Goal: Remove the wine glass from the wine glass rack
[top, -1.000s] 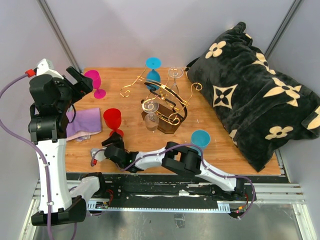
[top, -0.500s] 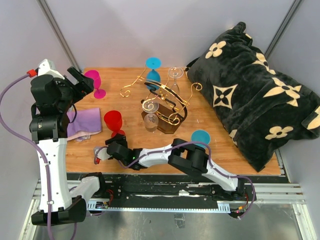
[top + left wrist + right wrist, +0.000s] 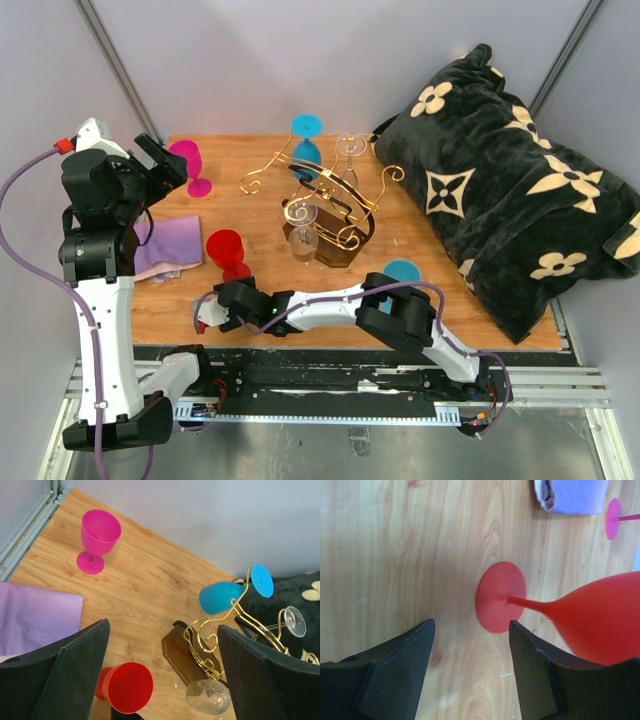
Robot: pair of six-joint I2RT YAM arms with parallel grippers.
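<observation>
Right gripper (image 3: 470, 626) jaws now apart and backed off toward the near edge of the worktop (image 3: 250, 215). Red wine glass (image 3: 225, 248) released, standing free near-left of the central wine glass rack (image 3: 325, 215); placement looks done. Glass upright: long axis vertical, bowl up, foot down. Left gripper (image 3: 162, 630) wide apart, empty.

No words, numbers or brand names can be read anywhere. The black blanket (image 3: 500, 190) shows only cream flower and star motifs.
</observation>
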